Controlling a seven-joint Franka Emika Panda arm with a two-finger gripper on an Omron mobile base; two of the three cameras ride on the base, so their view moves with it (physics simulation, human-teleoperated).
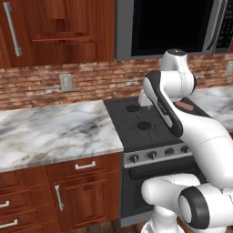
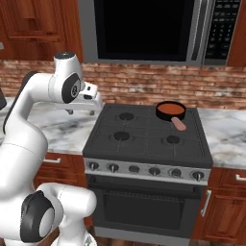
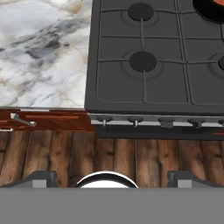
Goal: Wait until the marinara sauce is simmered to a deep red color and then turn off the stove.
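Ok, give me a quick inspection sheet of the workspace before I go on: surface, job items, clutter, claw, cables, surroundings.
Surface: marble counter on both sides of the stove.
Job's things: marinara sauce orange, in a dark pan on the back right burner; knobs in a row along the steel front.
Clutter: nothing seen.
Claw: open, above the floor in front of the stove, holding nothing.
Cables: nothing seen.
Surroundings: microwave above, brick backsplash, wooden cabinets.

No readable text or labels except on the microwave's keypad.
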